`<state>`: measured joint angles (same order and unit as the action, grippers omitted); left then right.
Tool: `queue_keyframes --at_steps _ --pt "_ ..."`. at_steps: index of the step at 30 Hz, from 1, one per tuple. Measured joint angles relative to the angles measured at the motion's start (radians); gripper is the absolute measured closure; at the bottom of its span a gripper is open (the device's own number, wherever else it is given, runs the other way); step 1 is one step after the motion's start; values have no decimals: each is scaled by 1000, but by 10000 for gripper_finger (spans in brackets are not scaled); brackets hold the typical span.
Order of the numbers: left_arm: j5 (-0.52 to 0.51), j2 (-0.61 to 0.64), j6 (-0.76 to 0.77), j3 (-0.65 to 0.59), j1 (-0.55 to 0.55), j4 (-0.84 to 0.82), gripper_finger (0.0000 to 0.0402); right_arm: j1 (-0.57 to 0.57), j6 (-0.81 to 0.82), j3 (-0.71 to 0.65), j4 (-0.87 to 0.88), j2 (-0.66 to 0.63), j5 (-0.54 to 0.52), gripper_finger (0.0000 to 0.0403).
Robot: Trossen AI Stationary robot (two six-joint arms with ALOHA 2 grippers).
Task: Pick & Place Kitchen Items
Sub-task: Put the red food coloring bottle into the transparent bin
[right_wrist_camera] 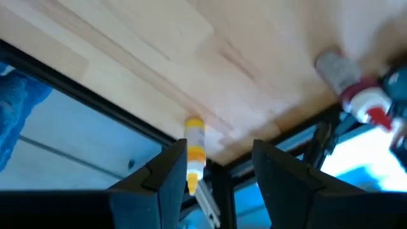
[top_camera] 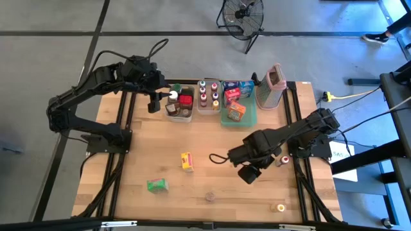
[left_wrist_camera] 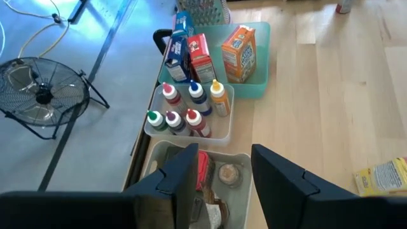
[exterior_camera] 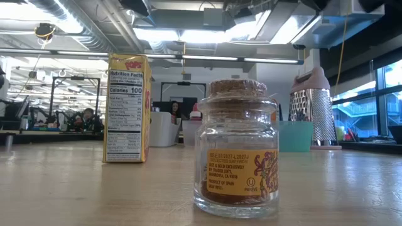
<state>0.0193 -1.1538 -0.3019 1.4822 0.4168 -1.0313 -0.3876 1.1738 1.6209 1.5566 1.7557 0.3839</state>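
**Two arms over a table of little foods**

The left gripper (top_camera: 154, 102) hangs over the back of the table (top_camera: 141, 154), right above the jar tub (top_camera: 179, 114). Its fingers (left_wrist_camera: 184, 175) stand partly open with a gap between them. They hold nothing. Below them in the tub sit a red box (left_wrist_camera: 203, 170) and a round jar lid (left_wrist_camera: 227, 173).

Next to that tub is the bottle tub (left_wrist_camera: 224, 130). It holds six small bottles (left_wrist_camera: 191, 108) with red, blue, orange, green and purple caps. Next to that is the green tray (left_wrist_camera: 262, 83). Small boxes (left_wrist_camera: 191, 56) and an orange box (left_wrist_camera: 240, 44) stand in it. The grater (top_camera: 272, 86) stands just beside the tray.

The right gripper (top_camera: 249, 173) is over the right side of the table. Its fingers (right_wrist_camera: 168, 175) are partly open too, and nothing is between them. A small bottle (top_camera: 283, 160) stands near it by the table edge. Another small bottle (top_camera: 279, 208) stands near the front right corner.

More things are loose on the table. A yellow box (top_camera: 187, 162) stands in the middle. A green box (top_camera: 157, 185) lies to the left of it, nearer the front. A cork jar (exterior_camera: 237, 147) stands near the front edge, with brown spice low inside it.
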Motion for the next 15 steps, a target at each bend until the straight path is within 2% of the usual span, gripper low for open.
queue_keyframes --at_steps 5,9,15 --pt "0 0 0 0 0 -41 261 -17 38 -48 -24 0 77 223" --pt "1 0 2 0 0 -77 260 -35 46 -52 17 0 38 223" --pt "1 0 3 0 0 -106 260 -102 50 -52 15 -12 50 223"
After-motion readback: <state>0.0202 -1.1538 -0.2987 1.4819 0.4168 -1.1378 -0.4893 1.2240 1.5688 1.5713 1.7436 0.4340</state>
